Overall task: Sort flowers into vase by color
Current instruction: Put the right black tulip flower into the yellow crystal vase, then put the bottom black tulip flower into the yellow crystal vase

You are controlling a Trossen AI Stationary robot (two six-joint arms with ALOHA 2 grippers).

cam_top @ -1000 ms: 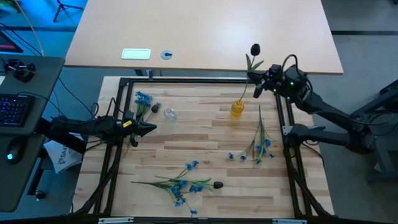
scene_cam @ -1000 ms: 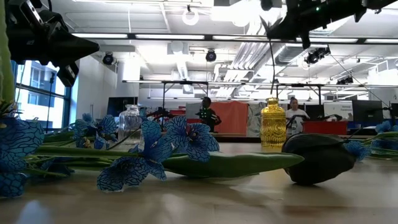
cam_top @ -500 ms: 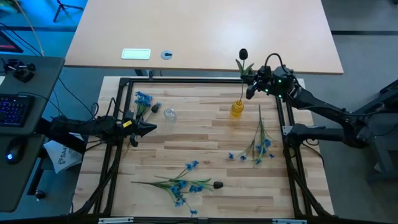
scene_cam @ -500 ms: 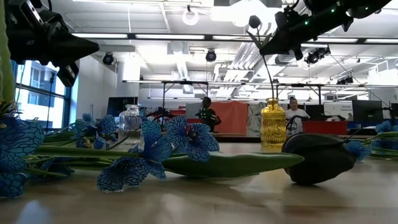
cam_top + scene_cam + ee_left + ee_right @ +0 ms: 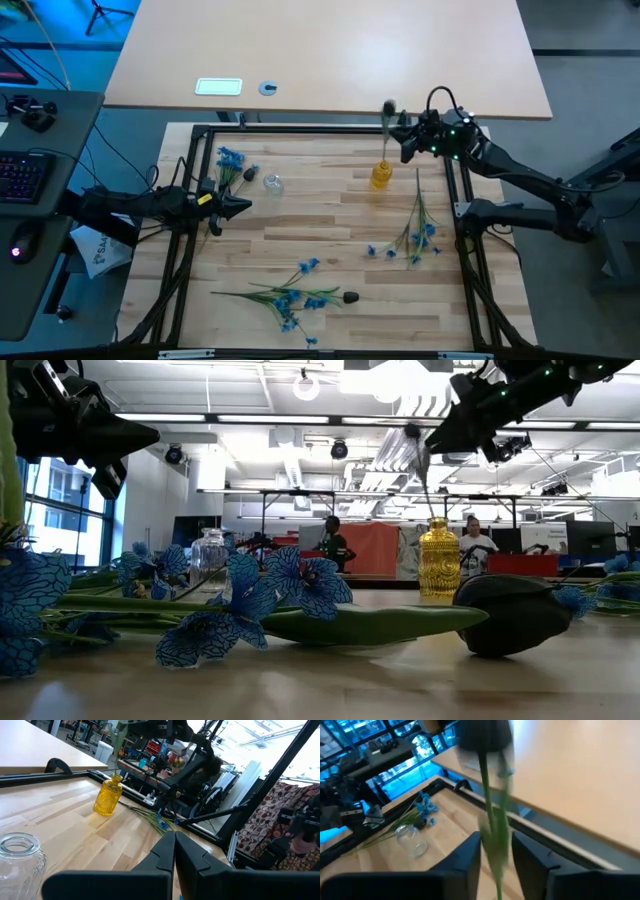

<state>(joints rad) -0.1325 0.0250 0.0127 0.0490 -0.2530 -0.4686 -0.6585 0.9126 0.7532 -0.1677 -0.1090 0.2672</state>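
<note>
A dark tulip bud point(image 5: 388, 106) on a thin green stem stands over the yellow vase point(image 5: 381, 176) near the table's far right. Its lower stem point(image 5: 428, 490) runs down into the vase neck. My right gripper point(image 5: 404, 138) is opening around that stem above the vase. My left gripper point(image 5: 240, 207) is shut and hovers at the table's left edge, touching nothing. A clear glass vase point(image 5: 272, 183) stands beside it, with blue sprigs point(image 5: 230, 160) lying by it. More blue sprigs point(image 5: 290, 297) and a second dark bud point(image 5: 350, 297) lie near the front. My right gripper is releasing the tulip's stem and leaf point(image 5: 495, 851) between its two fingers, well below the bud point(image 5: 485, 732). The fingers come level from the table's right side and lie across the stem. The flower stands nearly upright, its lower end in the yellow vase point(image 5: 438, 560).
Another blue bunch point(image 5: 418, 235) lies on the right side of the table. A black metal frame point(image 5: 300, 128) borders the wooden top. A pale desk point(image 5: 330, 50) lies beyond the far edge. People point(image 5: 335, 540) stand in the room behind.
My right gripper has moved toward the table's left and down over the yellow vase, carrying the tulip. The flower has gone from leaning to nearly upright, and its bud has sunk lower as the stem slid deeper into the vase.
</note>
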